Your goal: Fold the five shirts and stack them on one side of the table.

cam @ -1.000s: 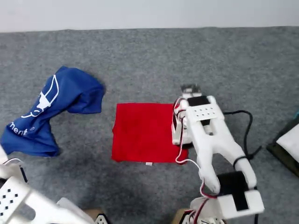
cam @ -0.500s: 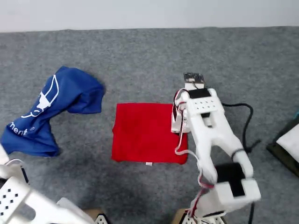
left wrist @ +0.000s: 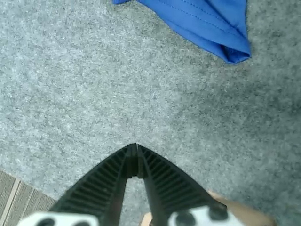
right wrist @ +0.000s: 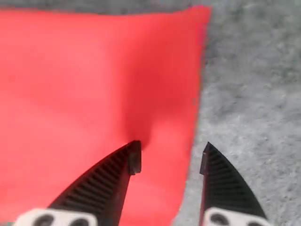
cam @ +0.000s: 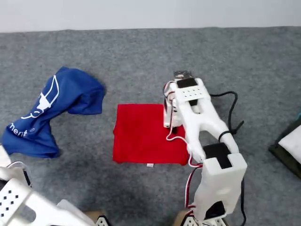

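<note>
A red shirt (cam: 143,133) lies folded into a flat rectangle at the table's middle. My right gripper (right wrist: 170,157) is open over the red shirt's (right wrist: 89,84) right edge, one finger pressing a dent into the cloth, the other above the grey felt beside it. In the high view the right arm (cam: 197,117) covers that edge. A blue shirt (cam: 51,110) with white print lies crumpled at the left. My left gripper (left wrist: 137,157) is shut, empty, low over bare felt a little short of a corner of the blue shirt (left wrist: 207,23).
Grey felt (cam: 141,61) covers the table, with open room at the back and right. A dark object with something white on it (cam: 289,146) sits at the right edge. The left arm's white base (cam: 19,200) is at the near left corner.
The right arm has swung leftward, bringing its gripper in over the red shirt's right edge. The left arm and both shirts stayed put.
</note>
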